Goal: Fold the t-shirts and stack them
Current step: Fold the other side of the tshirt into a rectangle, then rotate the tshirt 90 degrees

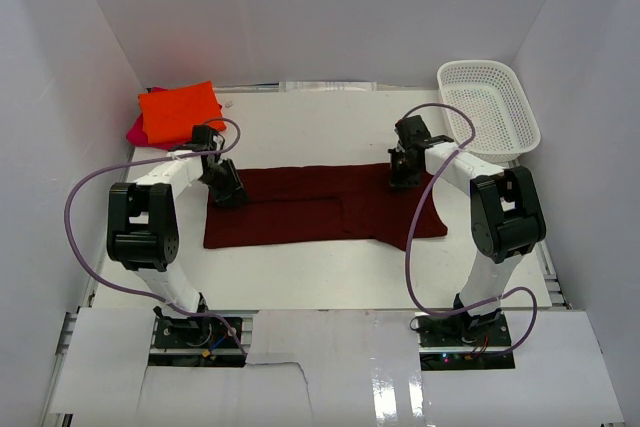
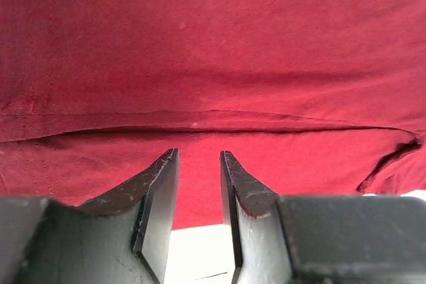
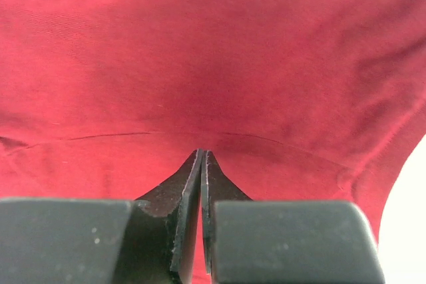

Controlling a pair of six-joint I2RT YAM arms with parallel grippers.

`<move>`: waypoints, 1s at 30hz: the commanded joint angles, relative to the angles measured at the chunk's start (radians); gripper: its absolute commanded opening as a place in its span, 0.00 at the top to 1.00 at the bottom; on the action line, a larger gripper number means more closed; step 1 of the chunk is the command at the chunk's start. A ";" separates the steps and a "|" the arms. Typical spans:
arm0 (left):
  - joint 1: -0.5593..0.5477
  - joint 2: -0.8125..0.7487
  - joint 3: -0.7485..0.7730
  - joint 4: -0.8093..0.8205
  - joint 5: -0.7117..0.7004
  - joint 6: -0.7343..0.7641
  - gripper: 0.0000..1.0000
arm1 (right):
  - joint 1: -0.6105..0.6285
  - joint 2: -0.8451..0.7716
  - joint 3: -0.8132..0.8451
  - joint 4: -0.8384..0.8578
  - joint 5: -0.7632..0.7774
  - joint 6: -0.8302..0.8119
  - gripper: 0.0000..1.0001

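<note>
Right gripper (image 3: 202,156) clenched, tips pressed into a crease of the maroon t-shirt (image 1: 300,212), though whether a layer is caught cannot be told; left gripper (image 2: 200,164) released, jaws parted at the shirt's edge; the shirt lies spread mid-counter (image 1: 330,277), the orange t-shirt (image 1: 180,112) folded atop the pink t-shirt (image 1: 133,131) at the far left; light, limp cloth, likely to sag and slip, best pinched at hems or corners.
</note>
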 commanded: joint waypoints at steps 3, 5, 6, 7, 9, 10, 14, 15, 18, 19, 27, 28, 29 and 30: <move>0.025 -0.027 -0.009 0.062 -0.009 0.018 0.59 | -0.006 -0.009 0.018 -0.030 0.057 -0.014 0.92; 0.028 -0.032 0.002 0.072 0.005 0.013 0.59 | -0.006 -0.009 0.015 -0.030 0.060 -0.019 0.92; 0.028 -0.036 0.016 0.073 0.011 0.012 0.59 | -0.006 -0.010 0.013 -0.031 0.063 -0.019 0.92; 0.029 -0.042 0.023 0.072 0.023 0.010 0.60 | -0.006 -0.010 0.013 -0.031 0.062 -0.020 0.92; 0.028 -0.061 0.042 0.070 0.032 0.007 0.60 | -0.008 -0.009 0.013 -0.031 0.065 -0.022 0.92; 0.028 -0.065 0.045 0.070 0.029 0.006 0.60 | -0.008 -0.007 0.012 -0.033 0.068 -0.022 0.92; 0.057 -0.061 0.050 0.062 -0.012 0.006 0.60 | -0.011 0.005 0.010 -0.031 0.060 -0.023 0.92; 0.059 -0.044 0.050 0.055 -0.015 0.010 0.60 | -0.011 0.007 0.009 -0.030 0.054 -0.025 0.92; 0.118 -0.026 0.039 0.059 -0.009 0.012 0.60 | -0.013 0.010 0.004 -0.028 0.053 -0.027 0.92; 0.121 -0.026 0.028 0.064 -0.012 0.012 0.60 | -0.013 0.011 0.004 -0.028 0.054 -0.027 0.92; 0.123 0.020 -0.026 0.066 -0.087 0.016 0.61 | -0.016 0.022 -0.004 -0.028 0.051 -0.031 0.92; 0.123 0.048 -0.027 0.062 -0.083 0.023 0.61 | -0.017 0.027 -0.007 -0.027 0.048 -0.031 0.92; 0.123 0.062 -0.029 0.059 -0.074 0.024 0.61 | -0.017 0.028 -0.010 -0.027 0.047 -0.031 0.92; 0.123 0.073 -0.030 0.059 -0.061 0.026 0.61 | -0.017 0.030 -0.013 -0.027 0.048 -0.031 0.92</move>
